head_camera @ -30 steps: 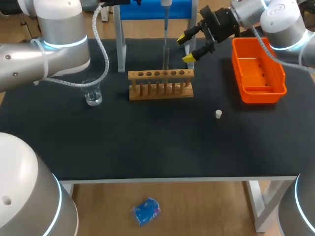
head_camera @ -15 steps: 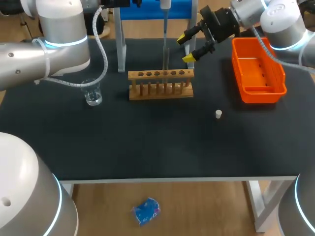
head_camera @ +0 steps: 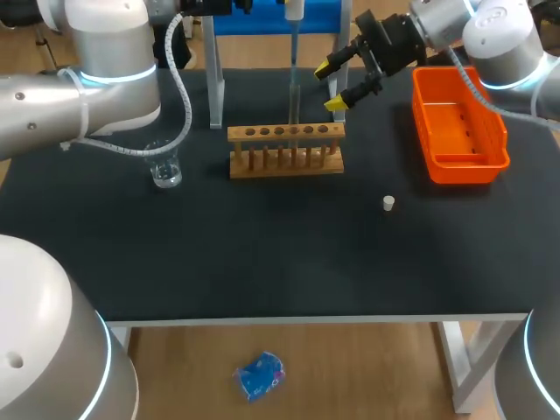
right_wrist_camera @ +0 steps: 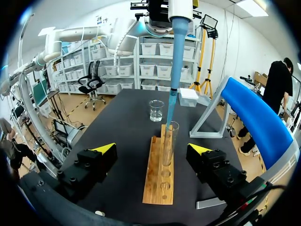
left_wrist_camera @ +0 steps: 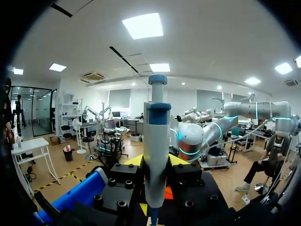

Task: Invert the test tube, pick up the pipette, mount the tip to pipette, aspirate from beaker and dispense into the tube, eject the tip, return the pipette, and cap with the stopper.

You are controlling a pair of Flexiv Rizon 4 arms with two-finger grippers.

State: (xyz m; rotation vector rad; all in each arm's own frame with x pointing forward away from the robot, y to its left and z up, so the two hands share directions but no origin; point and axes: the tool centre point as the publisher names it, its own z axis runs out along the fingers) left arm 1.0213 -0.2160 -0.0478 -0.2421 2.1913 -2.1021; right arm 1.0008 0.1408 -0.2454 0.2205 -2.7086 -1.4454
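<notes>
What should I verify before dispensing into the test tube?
1. Left gripper shut on pipette: ok.
2. Pipette tip lined up with test tube: ok, its end sits at the tube's mouth.
3. Test tube upright in wooden rack, mouth up: ok.
4. Liquid in the tip: cannot tell.
5. Right gripper clear of the tube: ok, open, apart from the rack, holding nothing.
6. Stopper ready for capping: ok, lying free on the table.
</notes>
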